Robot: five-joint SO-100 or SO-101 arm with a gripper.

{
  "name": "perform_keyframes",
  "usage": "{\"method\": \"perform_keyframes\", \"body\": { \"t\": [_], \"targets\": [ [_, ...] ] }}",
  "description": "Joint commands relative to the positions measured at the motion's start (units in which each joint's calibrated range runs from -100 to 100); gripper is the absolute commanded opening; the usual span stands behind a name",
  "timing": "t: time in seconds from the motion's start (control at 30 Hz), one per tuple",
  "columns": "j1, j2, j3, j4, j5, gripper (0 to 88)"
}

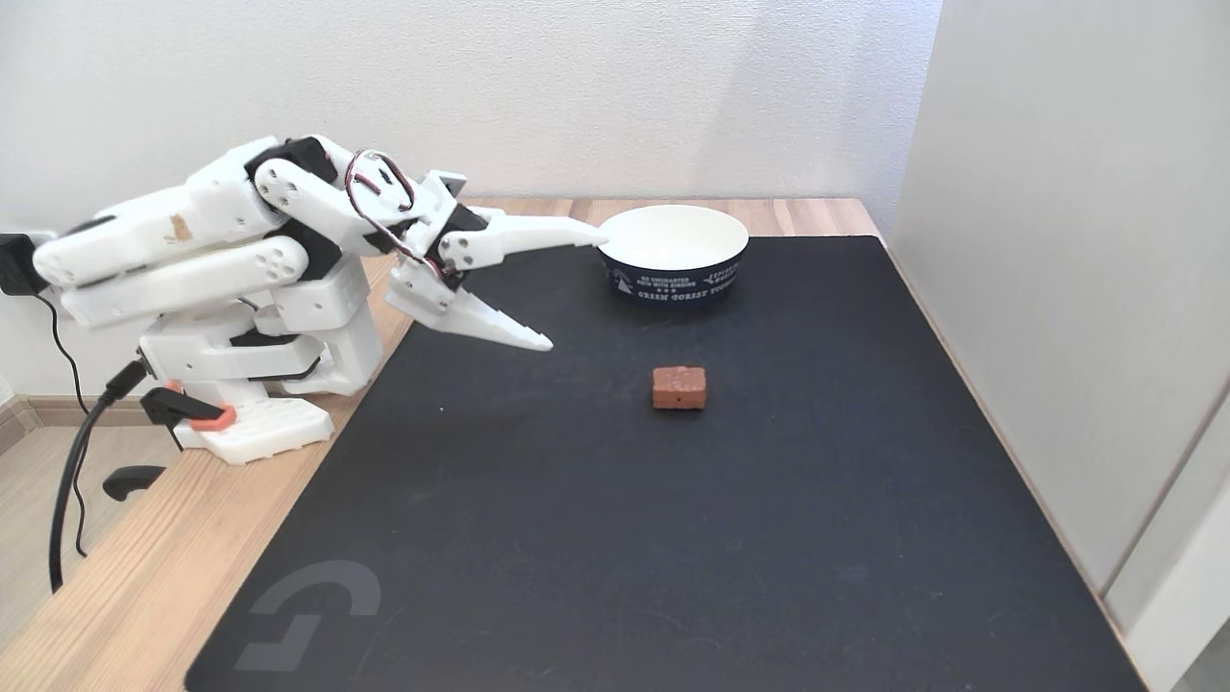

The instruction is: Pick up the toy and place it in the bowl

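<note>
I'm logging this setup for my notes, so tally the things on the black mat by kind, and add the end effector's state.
Toy block: 1, reddish-brown
Bowl: 1, navy outside, white inside
Total on the black mat: 2
The end effector is open, above the mat, holding nothing.

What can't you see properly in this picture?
- Bowl in the fixed view: its lettering is too small to read fully, and its far outer side is hidden by the bowl itself.
- Toy: back and underside face away.
- Mat: its near edge is cut off by the bottom edge.
</note>
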Motion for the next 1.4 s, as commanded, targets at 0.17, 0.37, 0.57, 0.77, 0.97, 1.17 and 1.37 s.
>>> {"method": "perform_keyframes", "body": {
  "t": [0.17,0.37,0.57,0.77,0.97,1.17,1.37],
  "targets": [
    [0.32,28.68,-26.21,0.38,-2.41,42.1],
    [3.66,57.11,-53.34,9.01,-2.41,42.3],
    [6.26,82.12,-80.11,21.97,-2.35,42.1],
    [6.51,101.46,-95.25,25.53,-2.35,42.1],
    [5.67,111.80,-102.19,25.53,-2.35,42.1],
    [2.91,119.30,-108.05,25.44,-2.35,42.1],
    [0.40,121.89,-110.30,24.93,-2.35,42.1]
  ]
}}
